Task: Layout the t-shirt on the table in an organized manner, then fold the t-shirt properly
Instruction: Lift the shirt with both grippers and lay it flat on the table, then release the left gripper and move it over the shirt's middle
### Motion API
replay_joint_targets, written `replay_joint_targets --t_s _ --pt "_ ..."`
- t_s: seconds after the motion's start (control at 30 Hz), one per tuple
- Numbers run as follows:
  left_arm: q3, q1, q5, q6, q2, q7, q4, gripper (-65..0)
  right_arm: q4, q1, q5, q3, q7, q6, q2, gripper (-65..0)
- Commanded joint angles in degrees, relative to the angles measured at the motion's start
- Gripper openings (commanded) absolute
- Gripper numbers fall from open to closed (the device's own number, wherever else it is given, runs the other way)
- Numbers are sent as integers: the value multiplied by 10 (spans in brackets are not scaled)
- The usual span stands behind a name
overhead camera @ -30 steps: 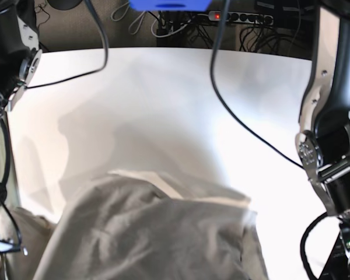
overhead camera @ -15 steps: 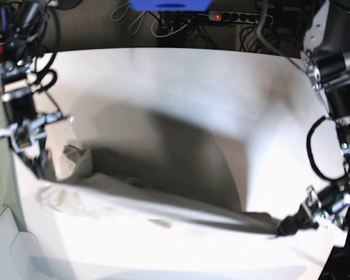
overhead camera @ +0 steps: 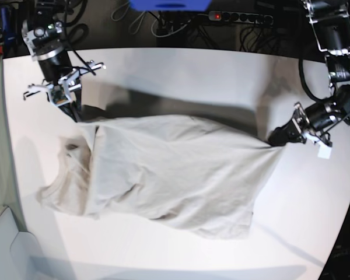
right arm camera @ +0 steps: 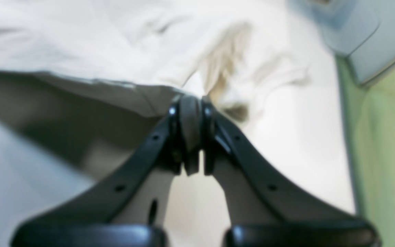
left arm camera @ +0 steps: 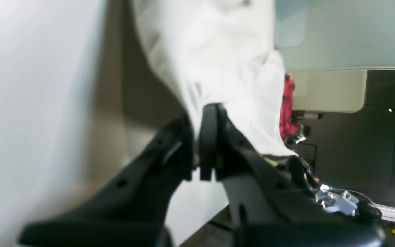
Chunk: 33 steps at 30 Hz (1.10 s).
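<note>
The light grey-beige t-shirt (overhead camera: 163, 175) lies partly on the white table (overhead camera: 181, 76), stretched between both grippers, with sleeves and bunched folds at its left end. My left gripper (overhead camera: 278, 140) is at the shirt's right corner and shut on the cloth; the left wrist view shows its jaws (left arm camera: 201, 113) closed on a fold of the t-shirt (left arm camera: 218, 51). My right gripper (overhead camera: 76, 114) is at the shirt's upper left corner and shut on its edge; the right wrist view shows it (right arm camera: 190, 103) pinching the t-shirt (right arm camera: 115, 44).
A power strip (overhead camera: 239, 17), cables and a blue object (overhead camera: 169, 4) sit beyond the table's curved far edge. A pale mat (overhead camera: 11, 251) lies off the table's near left corner. Bare tabletop lies along the front and the far side.
The shirt hung bunched close to the camera, then swung out and down. It now is stretched between the grippers, with only its lower part on the table. Both arms moved down and toward the far side.
</note>
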Motion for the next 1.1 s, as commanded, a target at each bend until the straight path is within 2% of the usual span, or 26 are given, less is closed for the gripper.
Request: replay_joint_targets --t_s 0.0,0.13,0.23,0.4,0.5,0.73,0.87,0.93,1.07 --pt "0 -2 -36 7 -11 -1 9 -645 7 -1 9 7 18 -7 4 -650" --pt "-2 15 -5 7 -14 0 11 -645 -8 -1 9 7 18 -7 3 -650" --pt "0 25 19 7 -32 1 11 -645 -11 -7 9 9 18 -7 3 -650" --pt "0 32 24 7 -50 60 10 -645 -11 -20 9 22 23 -7 4 -650" --pt "-1 28 24 7 -51 73 14 -645 -12 -19 9 25 23 -7 4 -650" --pt "47 -53 48 7 -46 71 8 -641 -11 -2 9 25 22 -7 4 -650" --pt "68 -99 103 7 -11 70 8 -524 -11 10 9 23 21 -7 4 -650" --pt "68 -123 154 7 12 70 7 -472 -13 19 9 24 18 -7 4 -650" --pt "68 -167 238 3 53 70 7 -482 -23 32 8 24 18 -7 12 -650"
